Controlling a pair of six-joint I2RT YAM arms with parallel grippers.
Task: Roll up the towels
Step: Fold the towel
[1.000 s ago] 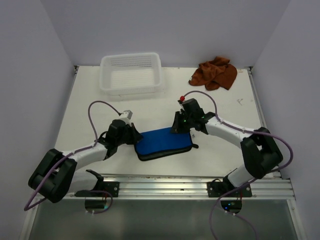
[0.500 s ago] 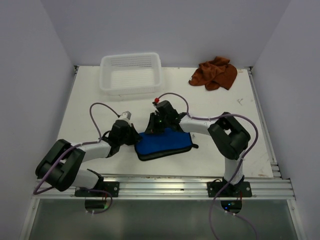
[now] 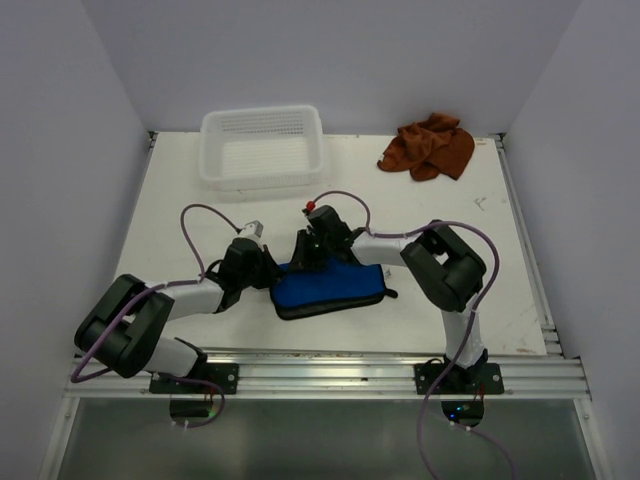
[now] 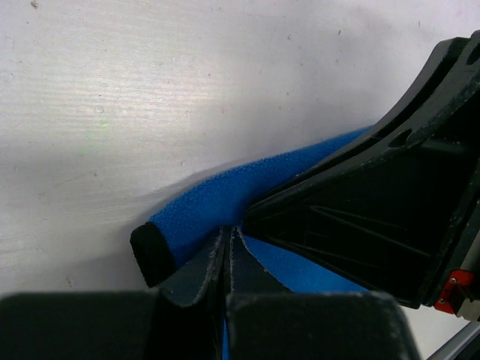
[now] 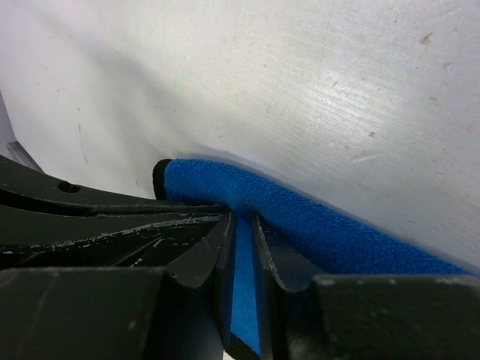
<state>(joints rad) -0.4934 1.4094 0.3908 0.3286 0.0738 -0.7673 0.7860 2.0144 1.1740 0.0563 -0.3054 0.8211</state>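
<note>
Blue fuzzy cloth shows in part of both of my close-up views; it is the blue towel (image 3: 330, 288), soft and nubbly, with a thin black edge sewn round it; it lies folded flat, not rolled, on the near middle of the white surface (image 3: 180, 190), right between my two arms.

I count two towels; the other is the brown towel (image 3: 430, 147), rust-coloured, all crumpled in a lumpy heap at the far right corner of the surface, well apart from the blue one; nothing of mine touches it.

I count one basket (image 3: 262, 148); it is white plastic, full of little holes like a net, shaped like a box with sloping walls; it sits at the far edge, left of the middle.

I count two end effectors, both black and hard, both at the left end of the blue towel and very near each other; my left end effector (image 3: 268, 275) has its fingers (image 4: 202, 262) pressed tight together at the towel's rounded corner, with a thin sliver of blue showing between them; my right end effector (image 3: 305, 250) has its fingers (image 5: 270, 255) only a little apart, and a strip of the blue towel shows through that narrow gap, but it is not pinching the cloth.

The surface looks like painted wood, with faint lines and small scratches.
</note>
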